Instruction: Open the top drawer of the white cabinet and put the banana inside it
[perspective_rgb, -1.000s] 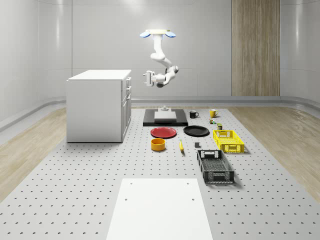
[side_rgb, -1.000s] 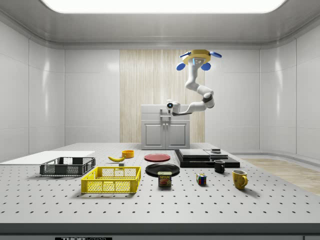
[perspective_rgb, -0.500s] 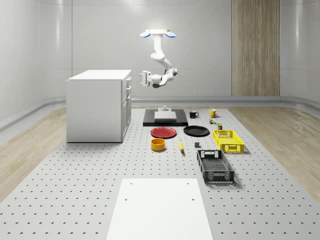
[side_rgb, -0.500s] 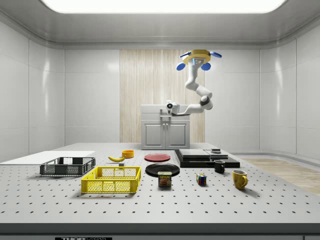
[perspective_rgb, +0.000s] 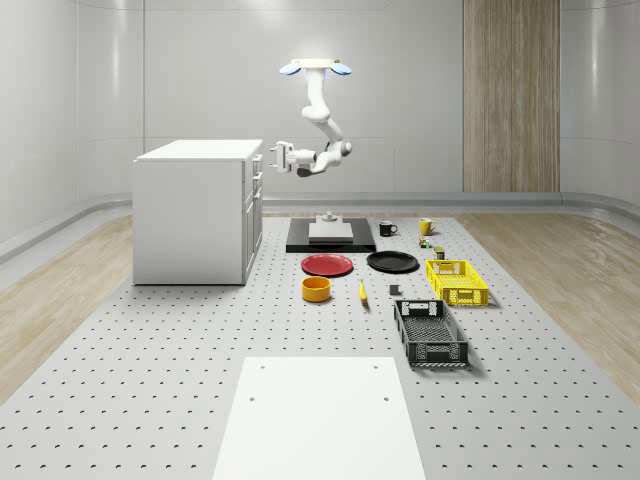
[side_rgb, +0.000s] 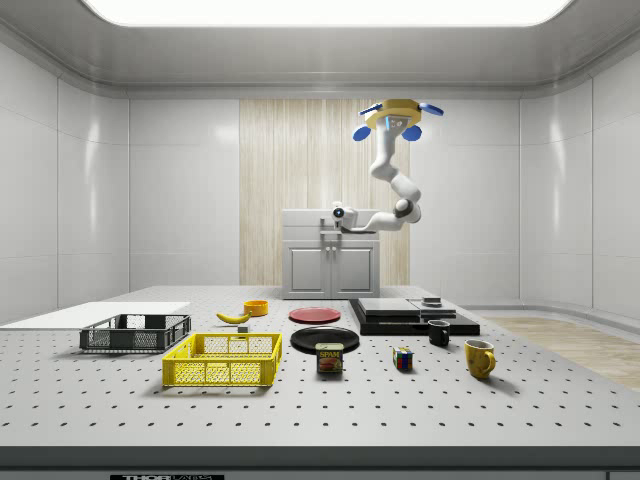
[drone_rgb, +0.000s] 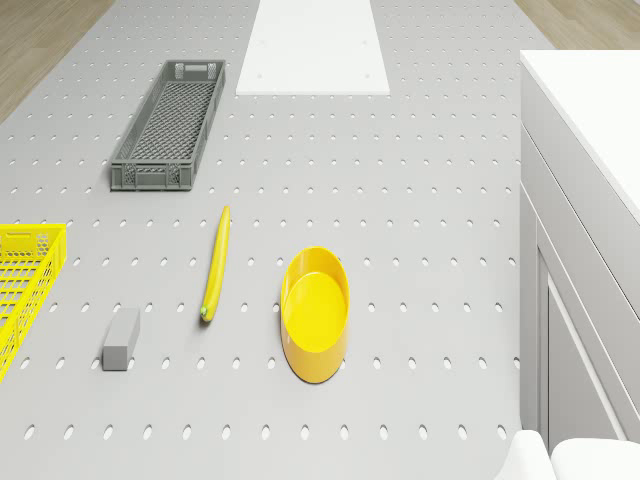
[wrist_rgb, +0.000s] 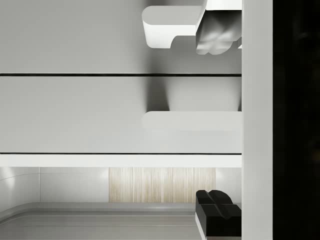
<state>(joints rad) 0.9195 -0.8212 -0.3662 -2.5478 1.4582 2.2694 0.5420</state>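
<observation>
On the table, a can (side_rgb: 329, 358) reads "SPAM".

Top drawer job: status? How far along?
Done: nothing yet. The white cabinet looks shut, and the banana lies on the table beside the yellow bowl.
In hand: the drone hovers beside the cabinet, gripper close to its top drawer front.
Left: grip the handle, pull, fetch and place the banana.

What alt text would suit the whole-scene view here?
A hovering quadrotor drone reaches its white arm's claw toward the top drawer of a white box-shaped cabinet. A slim yellow banana lies on the perforated grey table.
</observation>
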